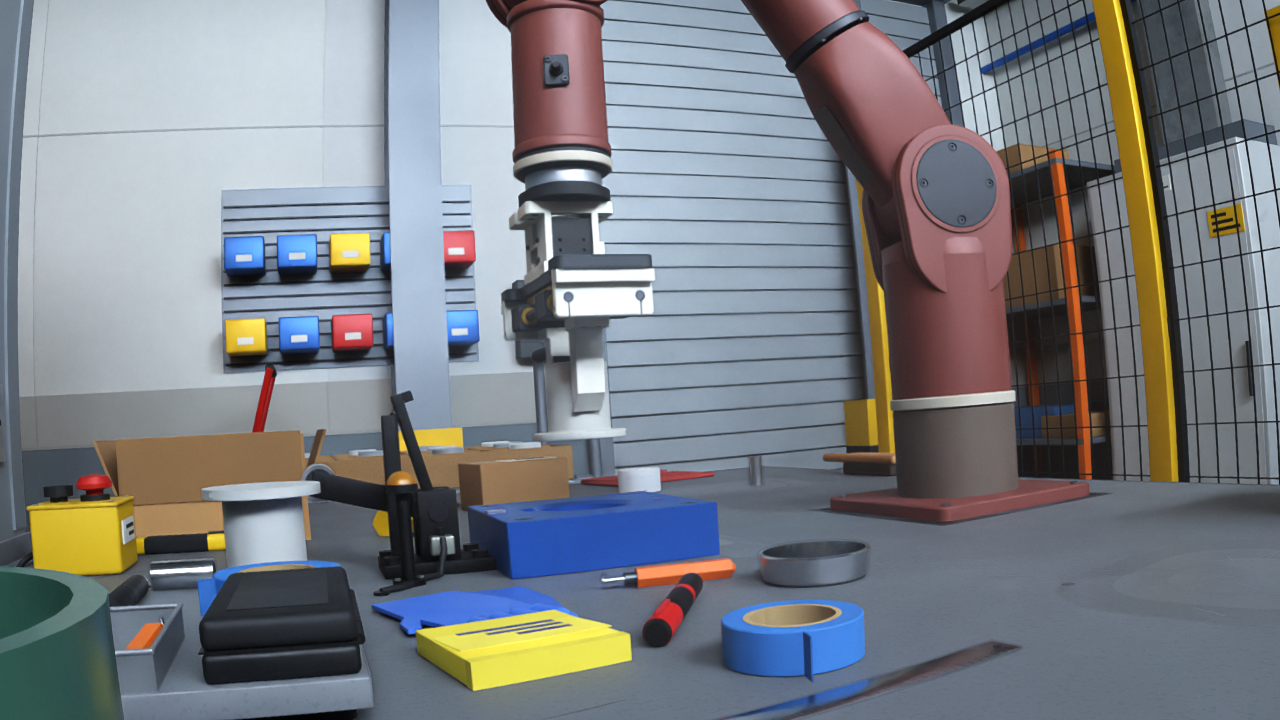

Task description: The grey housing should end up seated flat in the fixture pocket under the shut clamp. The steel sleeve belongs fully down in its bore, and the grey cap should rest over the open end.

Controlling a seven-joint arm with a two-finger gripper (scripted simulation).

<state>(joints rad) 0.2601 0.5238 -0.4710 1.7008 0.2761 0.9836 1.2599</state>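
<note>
The grey housing [582,407], a pale flanged cylinder, hangs in my gripper [573,394] above the far side of the blue fixture block [595,533], whose round pocket is empty. I grip the housing by its body, its flange at the bottom. The black toggle clamp [416,515] stands at the block's left end with its lever raised. A grey ring-shaped cap [814,562] lies on the table right of the block. A short steel cylinder [182,571], perhaps the sleeve, lies at the left.
A second flanged white cylinder [261,524] stands left of the clamp. In front of the block lie an orange-handled tool [669,573], a red-black handle [673,609], blue tape [793,636] and a yellow pad [524,647]. Cardboard boxes [515,475] stand behind.
</note>
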